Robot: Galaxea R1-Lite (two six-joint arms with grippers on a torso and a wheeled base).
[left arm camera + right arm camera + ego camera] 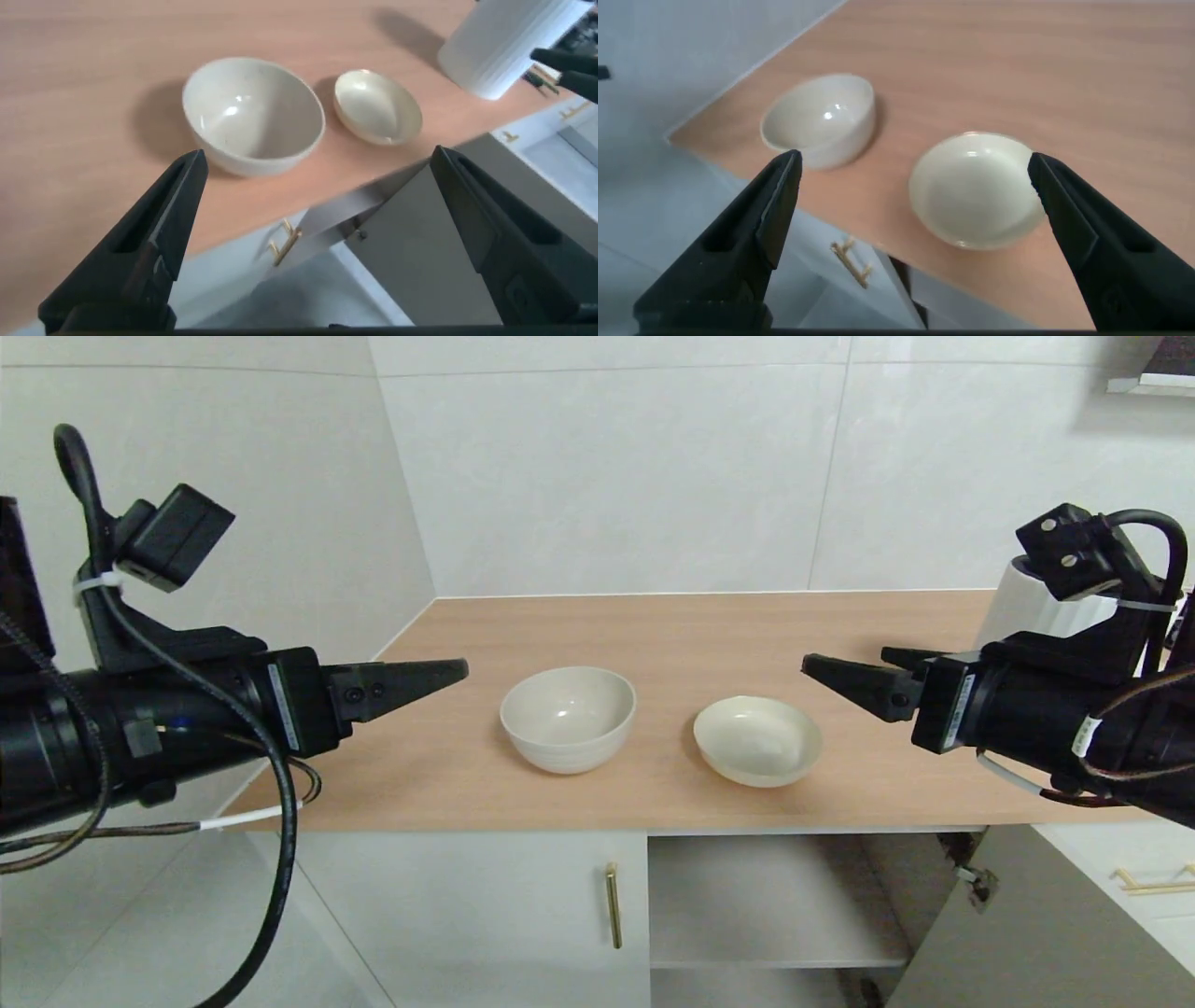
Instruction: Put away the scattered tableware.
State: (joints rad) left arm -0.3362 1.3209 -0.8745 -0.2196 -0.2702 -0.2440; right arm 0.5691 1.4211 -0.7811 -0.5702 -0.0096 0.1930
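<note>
- We see the left end effector (457, 670) (318, 157) held level near the left edge of the light wooden table (709, 635), pointing towards the bowls. In the left wrist view its two black fingers (140, 252) stand wide apart, gripping nothing.
- Just right of it, but apart from it, the deep white ceramic bowl (568, 719) (252, 112) (820, 117) sits upright on the table, near the front edge.
- Beside that bowl, with a gap of bare wood between them, we find the shallow cream ceramic bowl (757, 740) (377, 105) (976, 189), also upright and close to the front edge.
- Further right, the right end effector (843, 665) (914, 161) hangs above the table, pointing back towards the shallow bowl without touching it. Its fingers (747, 243) are likewise spread wide, with nothing between them.
- Behind the right arm, a white ribbed container (1022, 602) (505, 42) stands on the table towards the back right, partly hidden by the arm.
- Under the table we see a white cabinet (467, 905): its left door is closed and carries a brass bar handle (611, 905), while the compartment to the right is open and shows a white shelf (775, 947), with its door (1027, 933) swung outwards at the right.
</note>
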